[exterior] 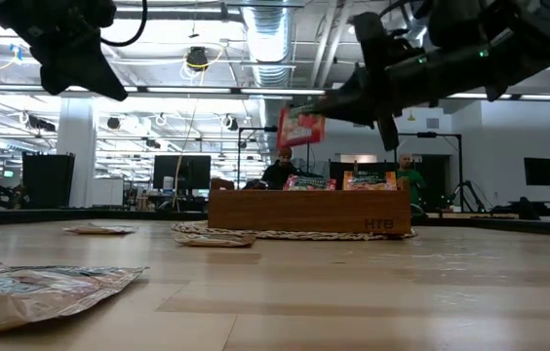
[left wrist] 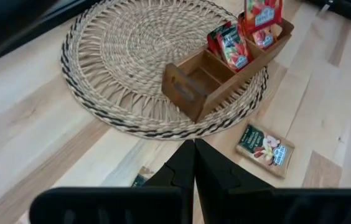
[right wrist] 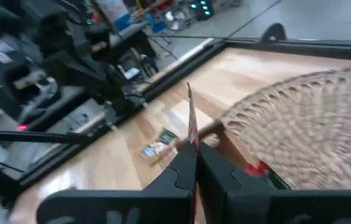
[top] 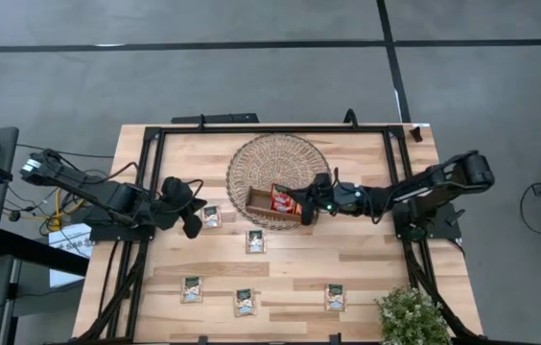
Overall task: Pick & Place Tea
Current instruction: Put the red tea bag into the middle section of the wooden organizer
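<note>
Nearest the low camera lies a crinkled silvery sachet point(exterior: 46, 291) on the table point(exterior: 373, 302), one of several loose ones waiting to be collected; from above, five cream-and-green sachets show on the boards: one near the left gripper point(top: 211, 217), one mid-table point(top: 255, 241), and three along the near edge point(top: 191, 288), point(top: 244, 302), point(top: 335, 297)

Farther off, the tray point(top: 263, 208) sits on a round woven mat point(top: 251, 158), which marks the drop spot; red sachets point(left wrist: 233, 45) already stand in two of its compartments, while the one at the end facing the left arm looks bare, so the sorting seems partly done

Right gripper point(top: 307, 203) hangs over the tray's right end, jaws pinched tight on the top edge of a red sachet point(exterior: 299, 127), which dangles upright above the tray — probably so it can slip in on edge like the ones already filed

Left gripper point(top: 191, 222) waits off to the left of the mat, jaws closed and empty, close to the nearest loose sachet, likely parked clear so the two arms do not meet over the tray
</note>
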Available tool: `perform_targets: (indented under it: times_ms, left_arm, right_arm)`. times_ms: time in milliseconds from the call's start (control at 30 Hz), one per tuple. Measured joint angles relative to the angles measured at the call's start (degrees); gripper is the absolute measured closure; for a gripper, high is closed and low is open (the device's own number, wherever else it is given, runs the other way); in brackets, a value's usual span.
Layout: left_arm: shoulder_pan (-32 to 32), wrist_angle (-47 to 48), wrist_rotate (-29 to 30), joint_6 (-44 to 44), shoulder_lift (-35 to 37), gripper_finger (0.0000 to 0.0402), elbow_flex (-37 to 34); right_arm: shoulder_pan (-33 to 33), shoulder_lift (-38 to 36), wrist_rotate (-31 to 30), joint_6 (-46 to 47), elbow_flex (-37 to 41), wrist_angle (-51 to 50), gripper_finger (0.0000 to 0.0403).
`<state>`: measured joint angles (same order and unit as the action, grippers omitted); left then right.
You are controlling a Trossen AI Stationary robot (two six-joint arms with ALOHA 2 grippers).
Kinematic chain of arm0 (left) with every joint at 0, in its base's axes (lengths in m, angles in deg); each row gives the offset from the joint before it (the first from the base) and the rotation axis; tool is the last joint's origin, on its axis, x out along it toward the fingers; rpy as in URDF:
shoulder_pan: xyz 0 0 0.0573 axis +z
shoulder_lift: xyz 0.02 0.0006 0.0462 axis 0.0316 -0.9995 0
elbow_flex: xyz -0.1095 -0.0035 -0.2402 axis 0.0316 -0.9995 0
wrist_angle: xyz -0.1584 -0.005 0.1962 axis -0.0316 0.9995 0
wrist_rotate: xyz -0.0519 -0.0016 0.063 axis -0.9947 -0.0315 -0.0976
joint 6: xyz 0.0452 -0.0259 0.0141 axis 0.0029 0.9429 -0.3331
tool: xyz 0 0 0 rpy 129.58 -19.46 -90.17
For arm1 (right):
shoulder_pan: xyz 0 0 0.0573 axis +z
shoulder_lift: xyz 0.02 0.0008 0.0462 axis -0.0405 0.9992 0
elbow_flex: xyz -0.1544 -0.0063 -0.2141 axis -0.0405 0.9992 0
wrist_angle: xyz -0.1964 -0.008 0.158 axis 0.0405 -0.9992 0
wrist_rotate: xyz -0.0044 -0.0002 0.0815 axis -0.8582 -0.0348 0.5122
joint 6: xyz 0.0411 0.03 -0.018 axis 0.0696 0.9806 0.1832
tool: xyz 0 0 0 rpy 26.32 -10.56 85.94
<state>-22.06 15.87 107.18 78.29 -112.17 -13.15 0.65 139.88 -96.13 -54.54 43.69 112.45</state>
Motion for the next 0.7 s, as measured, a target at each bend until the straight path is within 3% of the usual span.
perform_targets:
  times_ms: [200,700]
  left_arm:
    - [0.0,0.1,0.3,-1.5,-0.1,0.0400,0.0]
    - [0.0,0.0,0.4,-1.8,-0.1,0.0400,0.0]
  right_arm:
    - [1.2,2.5,-4.3,0.2,0.0,-0.5,0.0403]
    - [1.0,4.8,-7.0,-0.8,0.0,-4.2,0.0403]
